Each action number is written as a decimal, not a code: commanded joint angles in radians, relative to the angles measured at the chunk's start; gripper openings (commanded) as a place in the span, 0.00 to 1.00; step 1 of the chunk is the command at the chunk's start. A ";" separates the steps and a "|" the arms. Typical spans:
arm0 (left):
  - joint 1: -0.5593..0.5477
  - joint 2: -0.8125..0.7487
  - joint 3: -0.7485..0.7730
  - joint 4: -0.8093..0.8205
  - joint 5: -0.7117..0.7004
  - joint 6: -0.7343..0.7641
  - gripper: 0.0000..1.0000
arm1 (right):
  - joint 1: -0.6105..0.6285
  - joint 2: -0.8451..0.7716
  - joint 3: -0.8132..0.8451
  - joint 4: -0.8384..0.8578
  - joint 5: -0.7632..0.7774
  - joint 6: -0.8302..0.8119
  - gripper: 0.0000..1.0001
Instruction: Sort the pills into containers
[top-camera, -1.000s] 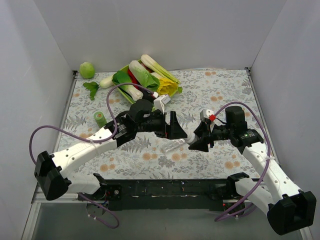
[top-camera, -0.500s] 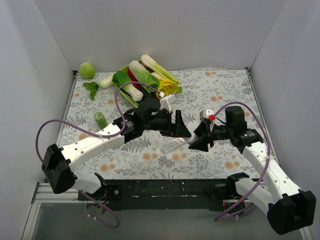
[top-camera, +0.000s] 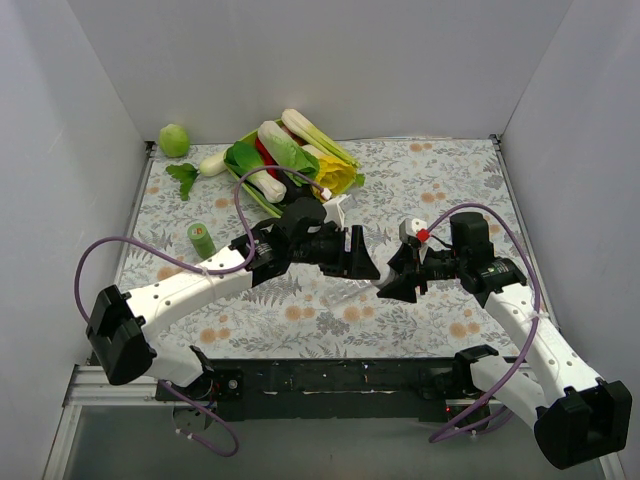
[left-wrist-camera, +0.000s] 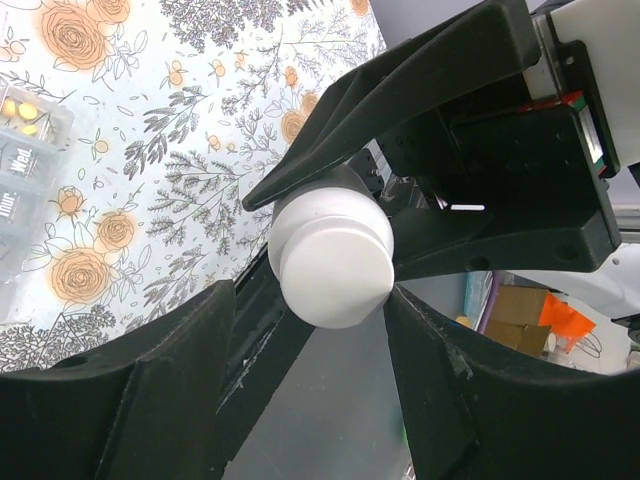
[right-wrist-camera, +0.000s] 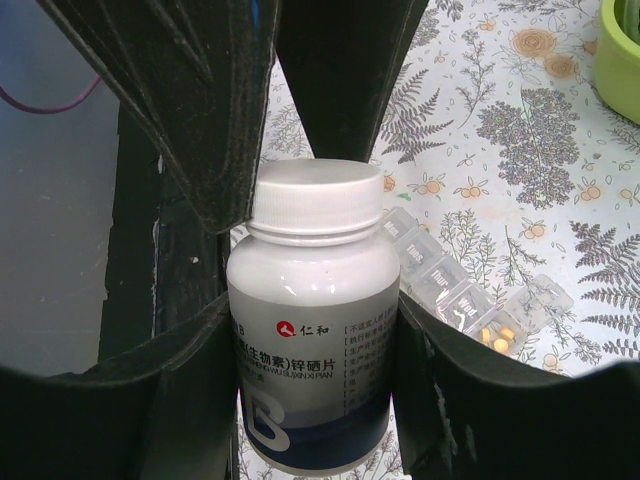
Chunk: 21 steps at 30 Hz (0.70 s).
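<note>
R hand (top-camera: 391, 284) grips pill btl (right-wrist-camera: 310, 330) | L hand (top-camera: 362, 262) spread by cap (left-wrist-camera: 332, 265)

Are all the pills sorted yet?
Not yet. A few yellow pills already sit in one organiser compartment. The right gripper holds the pill bottle, cap on; the left gripper surrounds the cap. Uncapping and probably filling other compartments remains.

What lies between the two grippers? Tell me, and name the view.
A white-capped pill bottle, clamped in the right gripper, with the left gripper open around its top. The right wrist view shows it best.
</note>
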 joint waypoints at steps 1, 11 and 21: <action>-0.002 -0.037 0.001 -0.054 -0.035 0.031 0.59 | 0.000 -0.003 0.006 0.005 -0.031 -0.003 0.03; 0.000 -0.077 -0.061 -0.141 -0.111 0.065 0.58 | 0.000 -0.009 0.008 0.002 -0.034 -0.001 0.03; 0.007 -0.195 -0.106 -0.043 0.054 0.145 0.73 | -0.002 -0.018 0.002 0.001 -0.023 -0.007 0.03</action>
